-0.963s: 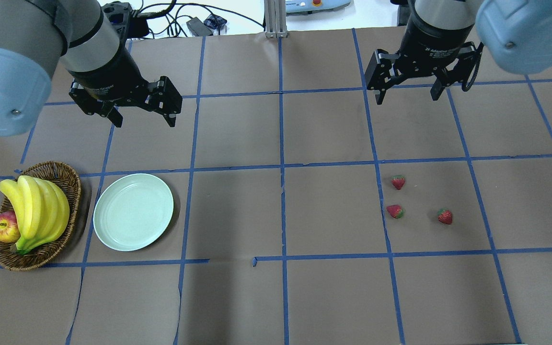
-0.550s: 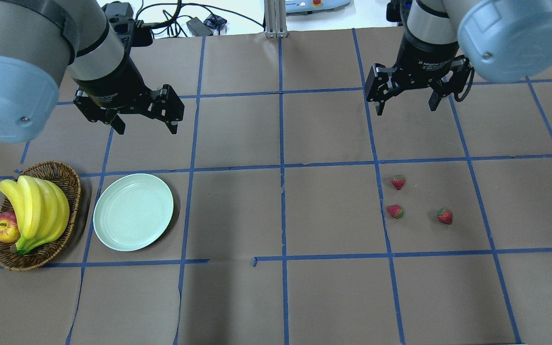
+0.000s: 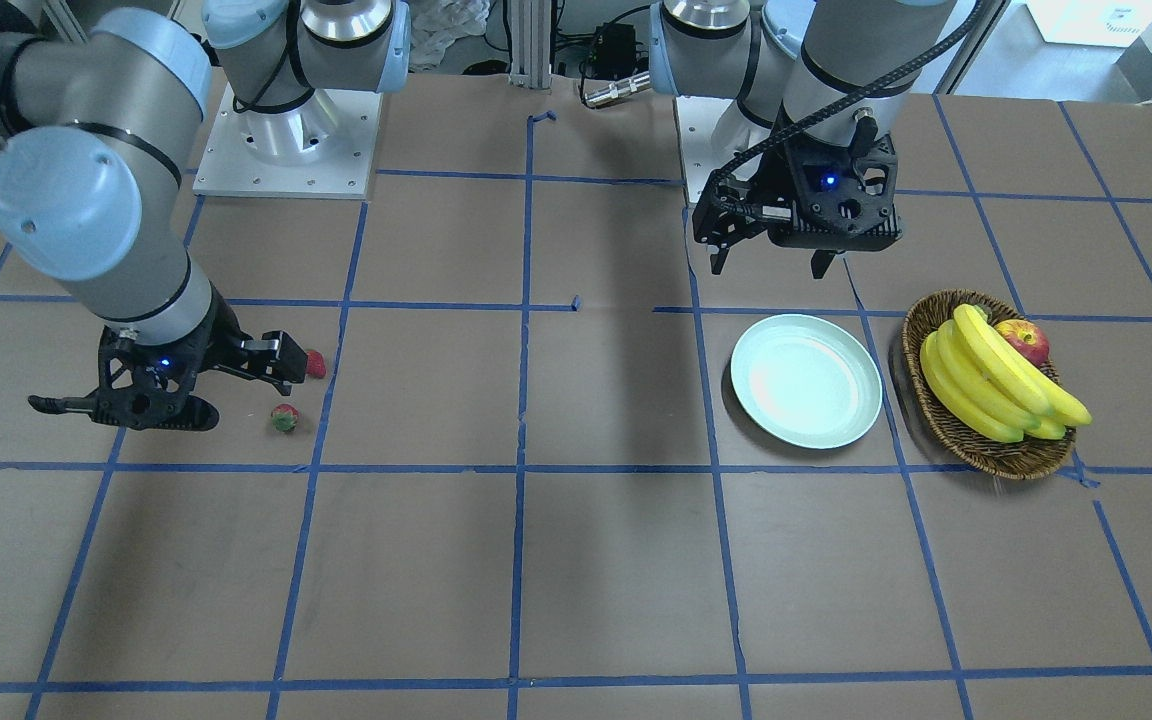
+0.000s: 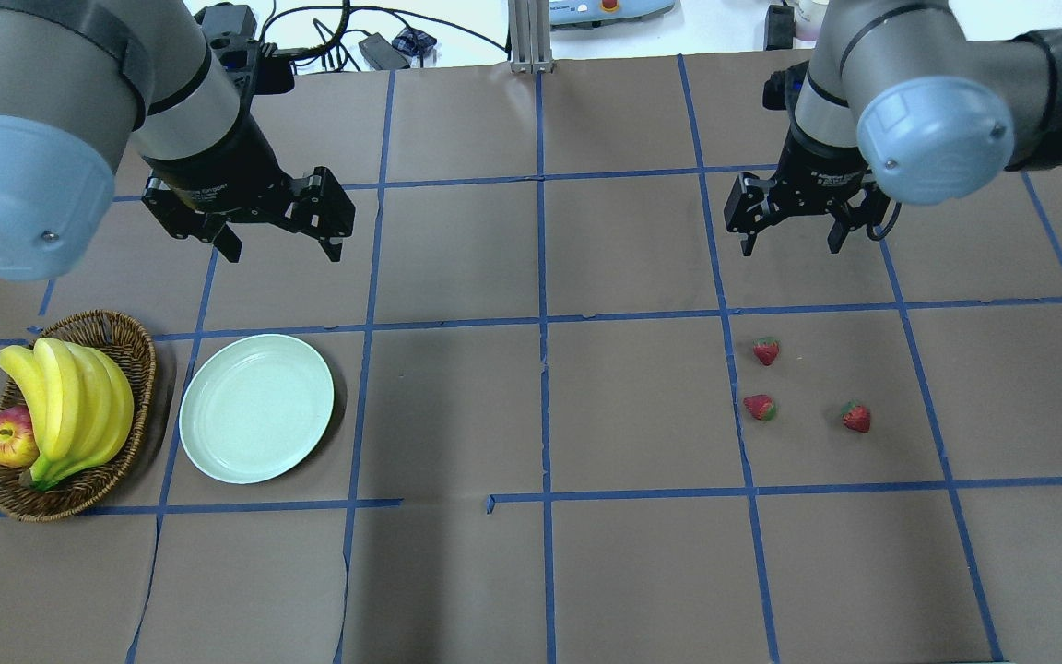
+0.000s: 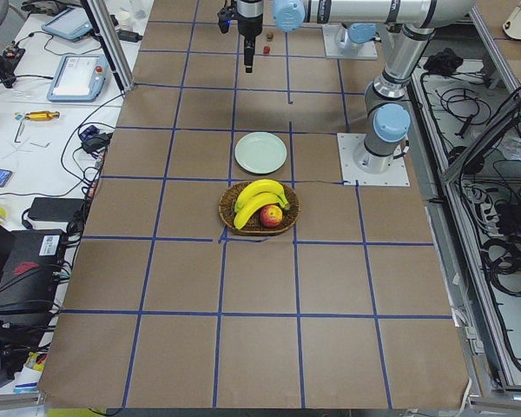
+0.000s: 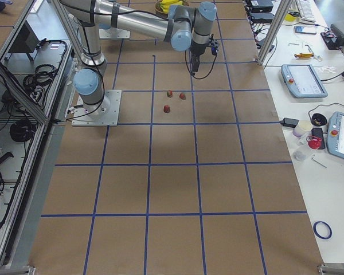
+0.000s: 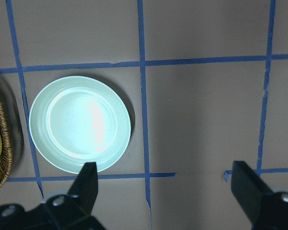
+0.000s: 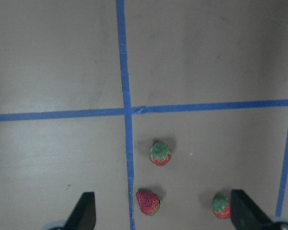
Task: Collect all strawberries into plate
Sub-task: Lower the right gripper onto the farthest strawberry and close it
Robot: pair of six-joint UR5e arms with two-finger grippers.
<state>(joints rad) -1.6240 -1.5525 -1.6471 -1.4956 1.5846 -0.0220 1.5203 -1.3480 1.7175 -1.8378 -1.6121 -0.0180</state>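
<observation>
Three small red strawberries lie on the brown table at the right: one [image 4: 766, 350], one [image 4: 760, 407] and one [image 4: 856, 417]. They also show in the right wrist view [image 8: 160, 154], [image 8: 148, 202], [image 8: 221, 206]. The pale green plate [image 4: 256, 408] sits empty at the left, also in the left wrist view [image 7: 79, 124]. My right gripper [image 4: 790, 247] is open and empty, above the table behind the strawberries. My left gripper [image 4: 280, 247] is open and empty, behind the plate. In the front view the right gripper [image 3: 171, 390] hides one strawberry.
A brown wicker basket [image 4: 116, 332] with bananas [image 4: 70, 406] and a red apple [image 4: 10, 438] stands left of the plate. Blue tape lines grid the table. Cables and devices lie beyond the far edge.
My right gripper has moved nearer to the strawberries and lower, still open. My left gripper has hardly moved. The strawberries and plate have not moved.
</observation>
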